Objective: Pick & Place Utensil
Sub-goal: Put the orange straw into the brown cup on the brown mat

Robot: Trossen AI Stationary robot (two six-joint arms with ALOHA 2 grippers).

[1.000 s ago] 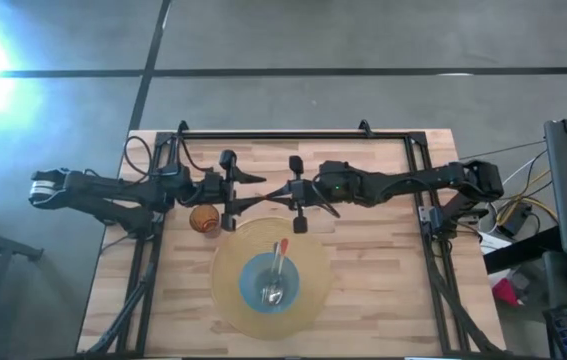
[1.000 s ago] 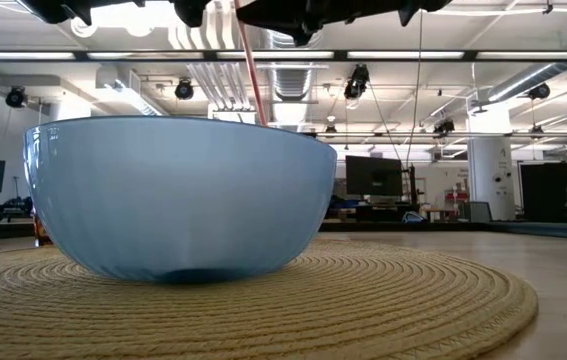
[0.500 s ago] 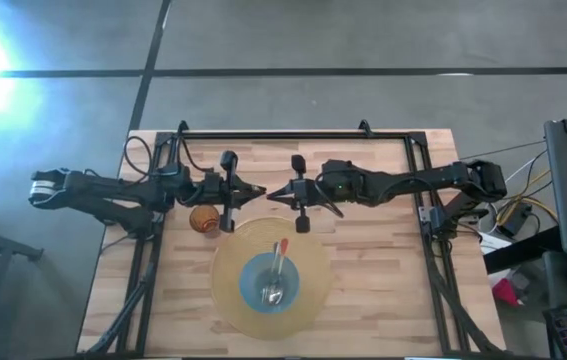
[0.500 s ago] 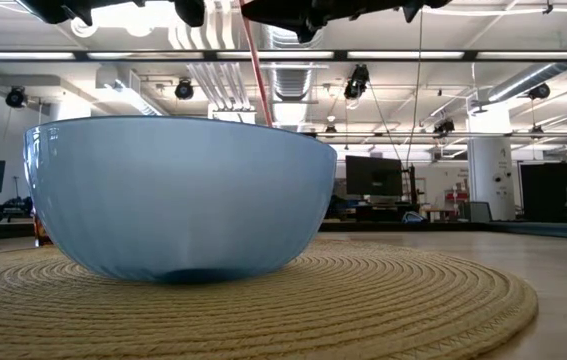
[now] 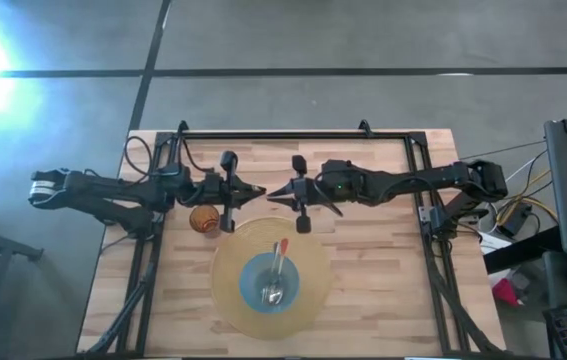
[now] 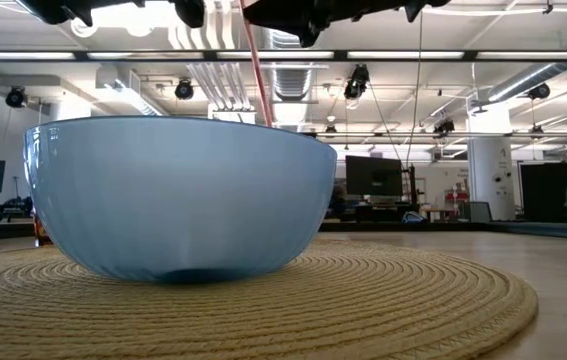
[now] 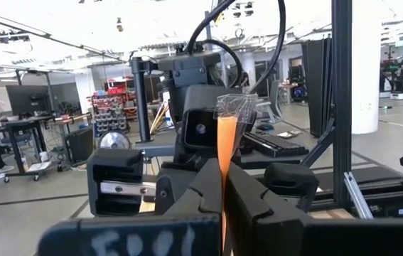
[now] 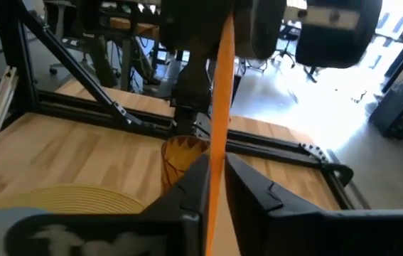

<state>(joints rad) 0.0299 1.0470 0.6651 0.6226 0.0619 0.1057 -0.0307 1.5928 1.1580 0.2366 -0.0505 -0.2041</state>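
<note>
A long orange utensil point(image 7: 227, 135) with a clear end point(image 7: 235, 107) stands upright in the air over the middle of the table. My left gripper point(image 5: 260, 191) and my right gripper point(image 5: 271, 193) meet tip to tip there, each shut on it. In the low view it shows as a pinkish stick point(image 6: 254, 70) hanging from the grippers behind a blue bowl point(image 6: 173, 200). The bowl sits on a round woven mat point(image 5: 228, 290). A metal spoon point(image 5: 274, 290) lies in the bowl, its red-tipped handle leaning on the far rim. My left gripper point(image 7: 222, 167) pinches the orange handle point(image 7: 224, 158) between its two fingers, a little below the clear end. The fingers come about level from the table's left and lie across the utensil, which stands upright and clear of the table. My right gripper point(image 8: 215, 160) has the orange handle point(image 8: 217, 146) between its two fingers, which stand close against its two flat sides. The fingers come about level from the table's right, across the utensil. The utensil runs upright past the fingers, clear of the table.
An amber cup point(image 5: 201, 218) stands on the wood under my left gripper, just left of the mat. A black frame rail point(image 5: 273, 133) runs along the table's far edge and sides. The near right corner of the table point(image 5: 383, 300) is bare wood.
My left gripper's fingers stood apart a second ago and have shut on the utensil. Both arms have stayed where they were, and the utensil still hangs upright between them.
</note>
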